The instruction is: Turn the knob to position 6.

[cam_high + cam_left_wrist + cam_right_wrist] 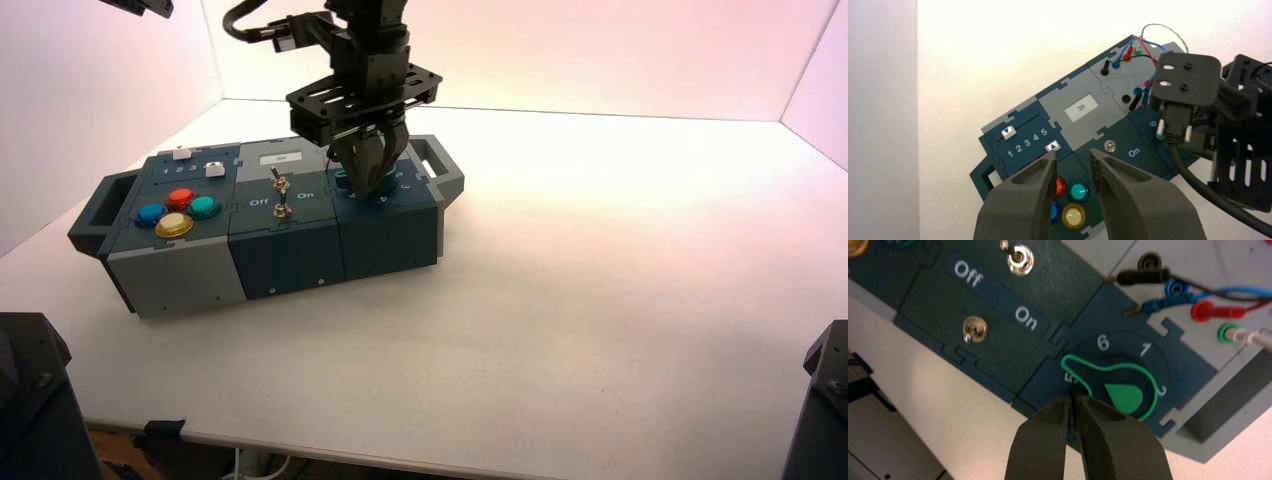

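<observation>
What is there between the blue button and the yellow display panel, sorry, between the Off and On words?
In the right wrist view, only bare dark-blue strip.

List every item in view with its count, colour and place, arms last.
box: one, dark blue and grey, left half of the table
push buttons: four, red, blue, yellow, teal, box's left part
sliders: two, white caps, box's left part
display: one, white, reads 39, upper middle
toggle switches: two, metal, middle
knob: one, teal-green, right part, tip between 5 and 6
wires: several, black, blue, red, white, upper right
handles: two, dark and grey, box's ends
table: one, white, beneath
right gripper: one, black, at the knob
left gripper: one, black, above the box's left part
</observation>
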